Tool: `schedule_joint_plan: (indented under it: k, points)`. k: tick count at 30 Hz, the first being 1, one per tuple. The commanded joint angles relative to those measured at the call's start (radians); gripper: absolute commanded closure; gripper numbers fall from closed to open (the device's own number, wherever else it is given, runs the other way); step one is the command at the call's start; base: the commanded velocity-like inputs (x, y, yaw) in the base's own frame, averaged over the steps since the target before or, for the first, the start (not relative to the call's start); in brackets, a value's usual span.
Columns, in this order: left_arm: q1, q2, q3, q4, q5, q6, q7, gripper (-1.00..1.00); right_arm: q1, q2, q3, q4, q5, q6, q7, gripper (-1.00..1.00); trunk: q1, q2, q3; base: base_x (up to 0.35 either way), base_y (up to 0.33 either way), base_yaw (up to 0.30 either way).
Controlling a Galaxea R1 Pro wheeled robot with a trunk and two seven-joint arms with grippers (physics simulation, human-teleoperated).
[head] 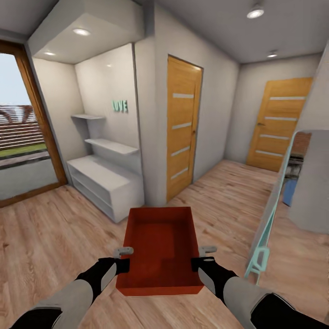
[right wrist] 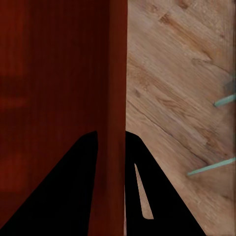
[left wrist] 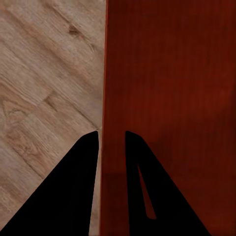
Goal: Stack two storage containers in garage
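Observation:
I hold one orange-red open-top storage container (head: 160, 246) level in front of me, above a light wood plank floor. My left gripper (head: 124, 251) is shut on its left wall and my right gripper (head: 206, 250) on its right wall. In the left wrist view the left gripper (left wrist: 112, 132) straddles the container's rim (left wrist: 172, 88), one finger inside and one outside. The right wrist view shows the same for the right gripper (right wrist: 111, 132) on the container wall (right wrist: 54, 73). The container is empty. The other container and the garage are out of view.
A wall corner (head: 148, 137) stands straight ahead, with a white shelf unit (head: 103, 180) to its left and a glass patio door (head: 23, 137) beyond. Two wooden doors (head: 182, 128) (head: 278, 123) line the hallway ahead right. A teal-framed panel (head: 265, 228) stands close on my right.

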State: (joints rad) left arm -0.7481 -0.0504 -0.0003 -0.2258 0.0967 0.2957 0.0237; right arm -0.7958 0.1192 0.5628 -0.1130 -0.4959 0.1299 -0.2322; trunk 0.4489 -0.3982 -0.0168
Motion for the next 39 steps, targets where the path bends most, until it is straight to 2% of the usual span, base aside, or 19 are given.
schedule_joint_plan:
  k: [1,39]
  points:
    - [0.000,0.000,0.006,-0.004,-0.023,0.006,0.008,1.00,0.000,0.003,0.032,-0.002,-0.026,0.007,-0.001,1.00,0.001,-0.002,-0.002,0.323,0.000,-0.129]
    - [0.000,0.000,0.006,-0.004,-0.023,0.006,0.008,1.00,0.000,0.002,0.032,-0.002,-0.026,0.007,0.001,1.00,0.001,-0.002,-0.002,0.323,0.000,-0.006]
